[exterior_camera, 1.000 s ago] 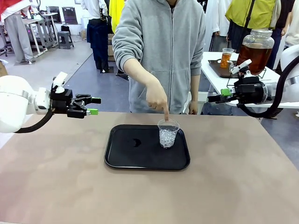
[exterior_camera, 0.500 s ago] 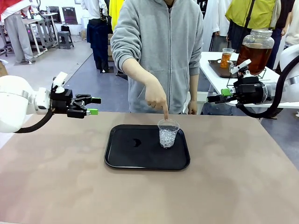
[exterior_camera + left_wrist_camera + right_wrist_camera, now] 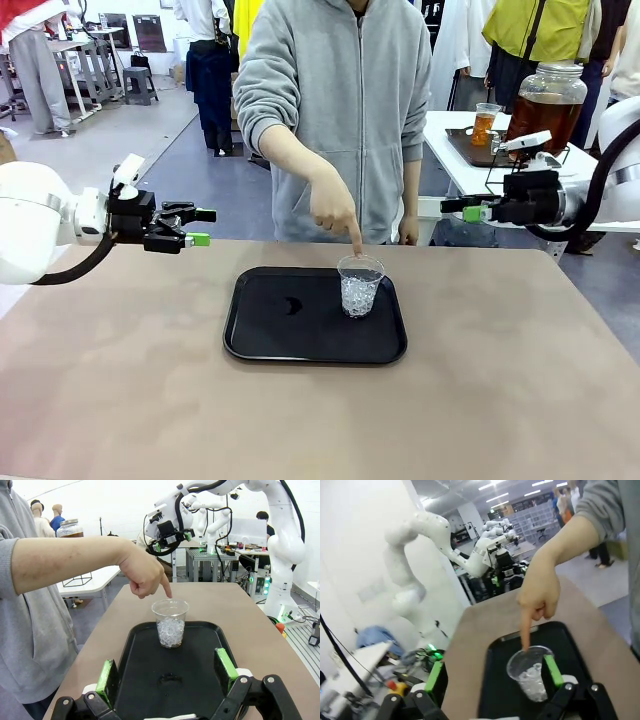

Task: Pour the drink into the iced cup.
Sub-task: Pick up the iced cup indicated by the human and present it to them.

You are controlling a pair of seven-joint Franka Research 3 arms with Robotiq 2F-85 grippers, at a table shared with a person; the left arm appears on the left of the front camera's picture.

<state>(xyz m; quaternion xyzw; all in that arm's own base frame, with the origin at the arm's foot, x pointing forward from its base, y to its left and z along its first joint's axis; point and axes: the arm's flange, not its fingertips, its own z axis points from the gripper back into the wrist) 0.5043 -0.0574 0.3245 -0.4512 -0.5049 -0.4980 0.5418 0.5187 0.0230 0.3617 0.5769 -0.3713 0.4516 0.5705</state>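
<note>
Drink (image 3: 545,122) is sitting amber-brown in a jar (image 3: 551,75) on a side table (image 3: 465,165) beyond the far right corner of the table (image 3: 500,380) in the front view, well apart from the cup (image 3: 360,285). The cup, holding ice, is standing upright on the right half of a tray (image 3: 270,335) mid-table. A person across the table is pointing down with a hand (image 3: 333,210), index fingertip meeting the cup's far rim. The left gripper (image 3: 205,227) is hovering over the table's far left edge, jaws apart, nothing between them. The right gripper (image 3: 457,208) is hanging off the far right near the side table, aiming toward the person, jaws likewise apart and gripping nothing.

From the left wrist, the left gripper (image 3: 166,672) is looking along the tray (image 3: 205,650), jaws spread wide — the cup (image 3: 170,622) is standing ahead between them, the hand (image 3: 145,575) pointing at its rim. The right gripper (image 3: 172,535) is showing farther off, the jar (image 3: 70,528) at the left.

From the right wrist, the right gripper (image 3: 494,676) is holding its jaws wide apart — the cup (image 3: 530,672) is showing just beside the right-hand one, on the tray (image 3: 500,695), the hand (image 3: 538,592) fingering its rim. The left gripper (image 3: 506,575) is showing beyond.
</note>
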